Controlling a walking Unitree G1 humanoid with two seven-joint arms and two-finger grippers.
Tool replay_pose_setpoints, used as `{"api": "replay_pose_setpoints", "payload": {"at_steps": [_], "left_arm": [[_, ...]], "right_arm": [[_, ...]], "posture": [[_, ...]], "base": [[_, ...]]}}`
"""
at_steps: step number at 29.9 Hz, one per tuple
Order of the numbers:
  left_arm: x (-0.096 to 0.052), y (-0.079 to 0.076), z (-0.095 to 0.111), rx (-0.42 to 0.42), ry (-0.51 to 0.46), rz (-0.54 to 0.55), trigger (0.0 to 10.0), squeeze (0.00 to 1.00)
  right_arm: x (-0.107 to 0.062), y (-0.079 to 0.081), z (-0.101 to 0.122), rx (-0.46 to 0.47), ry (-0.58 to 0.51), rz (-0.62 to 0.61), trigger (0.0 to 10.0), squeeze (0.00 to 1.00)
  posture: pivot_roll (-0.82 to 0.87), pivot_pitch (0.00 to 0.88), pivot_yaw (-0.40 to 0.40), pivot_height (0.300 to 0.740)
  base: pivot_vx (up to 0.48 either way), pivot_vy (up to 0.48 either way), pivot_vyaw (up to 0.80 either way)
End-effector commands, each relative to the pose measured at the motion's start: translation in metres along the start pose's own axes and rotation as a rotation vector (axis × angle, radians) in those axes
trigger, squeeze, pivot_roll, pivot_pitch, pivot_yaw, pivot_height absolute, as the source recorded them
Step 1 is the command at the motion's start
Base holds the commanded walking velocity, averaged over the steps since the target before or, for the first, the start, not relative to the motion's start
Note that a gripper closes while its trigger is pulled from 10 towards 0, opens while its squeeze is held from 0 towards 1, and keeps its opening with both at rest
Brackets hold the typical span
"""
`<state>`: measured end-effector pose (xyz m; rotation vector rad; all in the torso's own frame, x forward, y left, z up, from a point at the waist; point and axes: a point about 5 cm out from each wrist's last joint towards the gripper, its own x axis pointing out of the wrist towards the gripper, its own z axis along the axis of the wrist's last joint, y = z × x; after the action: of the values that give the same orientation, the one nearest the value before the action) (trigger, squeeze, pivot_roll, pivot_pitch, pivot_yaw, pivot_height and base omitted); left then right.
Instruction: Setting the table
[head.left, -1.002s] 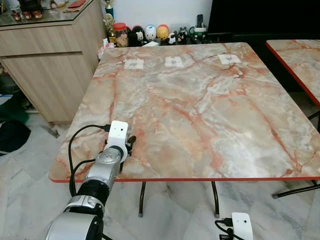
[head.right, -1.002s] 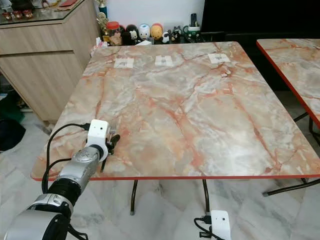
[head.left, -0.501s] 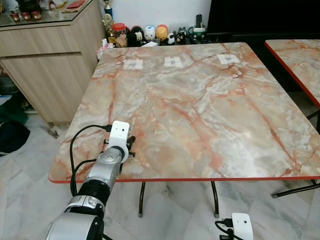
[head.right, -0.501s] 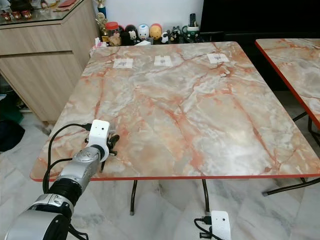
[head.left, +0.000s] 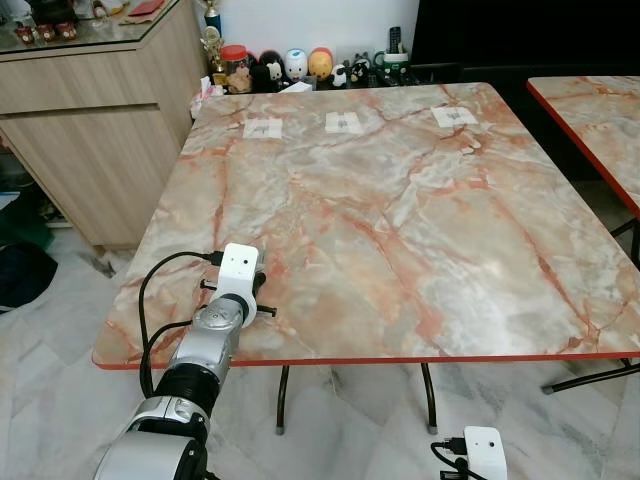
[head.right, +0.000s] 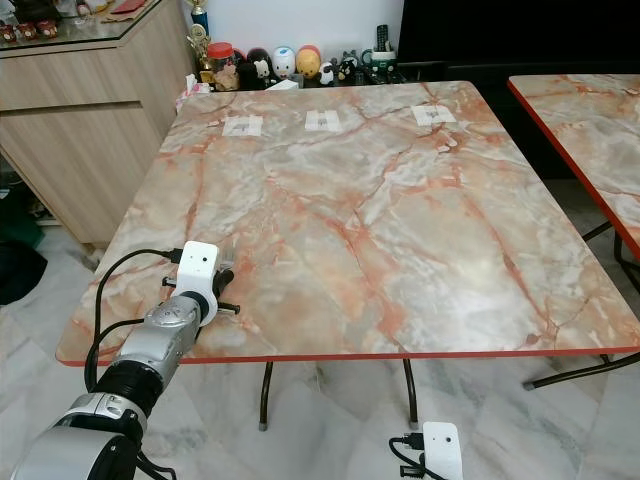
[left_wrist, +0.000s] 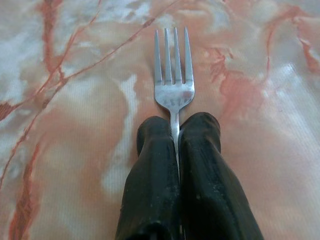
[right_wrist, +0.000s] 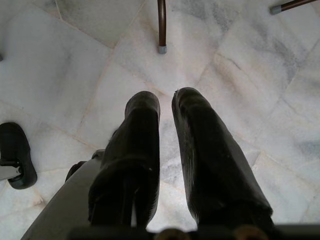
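Two silver arms belong to the robot, and from the head views the left one reaches up and forward from the lower left, elbow low, so that its white wrist block sits over the tabletop (head.left: 400, 230) close to the near left corner, just inside the red front edge. The left gripper (head.left: 262, 297) is mostly hidden behind that block, with a black cable looping back along the forearm. Three small white paper labels (head.left: 343, 122) lie in a row along the far edge of the marble-patterned tabletop; their print is too small to read. Beyond the far edge stands a row of small figurines (head.left: 300, 66), and a wooden cabinet (head.left: 90, 140) stands to the left. A second table (head.left: 590, 120) with the same red edge stands off to the right. In the left wrist view, the left gripper's two black fingers (left_wrist: 155, 190) are pressed together on the thin handle of one metal fork (left_wrist: 173, 75), its four tines pointing away and lying low over the marble surface. In the right wrist view, the right gripper (right_wrist: 166, 105) hangs above the pale tiled floor (right_wrist: 60, 75), its fingers slightly parted and empty, near one table leg (right_wrist: 161, 25).
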<state>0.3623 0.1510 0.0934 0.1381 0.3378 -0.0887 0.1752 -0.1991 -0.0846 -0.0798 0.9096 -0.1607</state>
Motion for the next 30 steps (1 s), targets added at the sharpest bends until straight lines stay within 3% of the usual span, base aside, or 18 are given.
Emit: {"api": "replay_pose_setpoints", "payload": {"at_steps": [1,9,12,14,18,21,26,27,28,30], "left_arm": [[-0.006,0.003,-0.038,-0.002,0.168,0.022,0.0,0.0],[-0.006,0.004,-0.037,0.001,0.155,0.036,0.0,0.0],[-0.007,0.006,-0.028,-0.023,0.064,0.057,0.0,0.0],[-0.012,0.013,-0.01,-0.05,-0.088,0.095,0.0,0.0],[-0.017,0.017,-0.004,-0.046,-0.15,0.119,0.0,0.0],[-0.036,0.03,0.008,-0.069,-0.303,0.155,0.0,0.0],[-0.047,0.039,0.01,-0.069,-0.35,0.19,0.0,0.0],[-0.059,0.048,0.013,-0.072,-0.4,0.22,10.0,0.0],[-0.059,0.048,0.013,-0.072,-0.4,0.22,10.0,0.0],[-0.076,0.059,0.014,-0.056,-0.461,0.265,10.0,0.0]], "right_arm": [[0.0,0.002,0.0,0.003,0.0,0.003,10.0,0.0],[0.0,0.003,0.0,0.004,-0.004,0.004,10.0,0.0],[0.0,0.003,0.0,0.004,-0.002,0.003,10.0,0.0],[0.0,0.002,-0.001,0.006,-0.002,0.002,10.0,0.0],[-0.001,0.002,-0.001,0.006,-0.001,0.001,10.0,0.0],[-0.001,0.0,-0.004,0.002,0.001,0.002,10.0,0.0],[-0.001,0.0,-0.004,-0.001,0.0,0.003,10.0,0.0],[-0.001,0.001,-0.002,-0.002,-0.004,0.003,10.0,0.0],[-0.001,0.001,-0.002,-0.002,-0.004,0.003,10.0,0.0],[0.0,0.001,0.0,-0.004,-0.007,0.003,10.0,0.0]], "posture": [[-0.05,0.069,0.026,0.732],[-0.05,0.068,0.027,0.732],[-0.05,0.068,0.027,0.732],[-0.05,0.067,0.028,0.732],[-0.04,0.068,0.027,0.732],[-0.04,0.066,0.026,0.732],[-0.04,0.066,0.025,0.732],[-0.03,0.062,0.024,0.732],[-0.03,0.062,0.024,0.732],[-0.03,0.061,0.023,0.732]], "base": [[0.0,0.0,0.0],[0.0,0.0,0.0],[0.0,0.0,0.0],[0.0,0.0,0.0],[0.0,0.0,0.0],[0.0,0.0,0.0],[0.0,0.0,0.0],[0.0,0.0,0.0],[0.0,0.0,0.0],[0.0,0.0,0.0]]}}
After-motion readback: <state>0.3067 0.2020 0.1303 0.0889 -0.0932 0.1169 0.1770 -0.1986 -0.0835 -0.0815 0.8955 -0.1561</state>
